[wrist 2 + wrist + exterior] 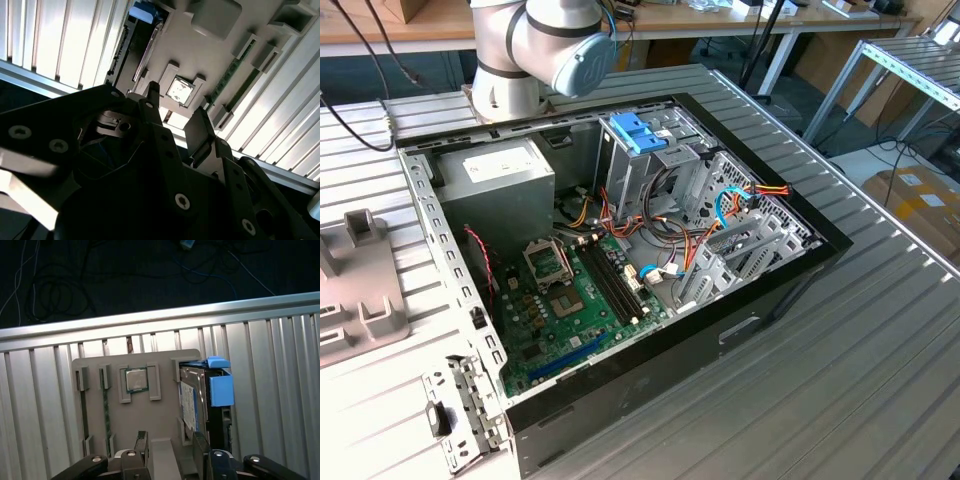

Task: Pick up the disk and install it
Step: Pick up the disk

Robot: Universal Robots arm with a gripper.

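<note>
Exterior view's left edge: grey holder tray (360, 290) lying flat on the ribbed aluminium table (840, 380). Further toward the exterior view's right: arm base (535, 50) mounted behind the open computer case (790, 270). Inside the case, in the same order: grey power supply box (495, 175) with white label, green motherboard (570, 300), light-blue clip (638, 130) on top of the drive cage (650, 175), coloured cables (740, 195) near the far wall.

First wrist view, across the holder tray (165, 415): memory stick (106, 410) standing in a narrow slot, processor chip (136, 380) flat in its square pocket, then the disk (220, 392) standing on edge in the end slot, blue tab at one end, dark body beside it. Disk seated in the tray, not picked up. Gripper (171, 447) poised over the tray's edge, fingers (142, 445) part open, nothing held between them. Both fingers well above the disk; no contact.

Second wrist view: disk (145, 14) in its slot at the tray's side, then gripper (175, 117) part open and empty, fingertips (152, 105) either side of the processor chip (180, 90), then memory stick (227, 80) in its slot.
</note>
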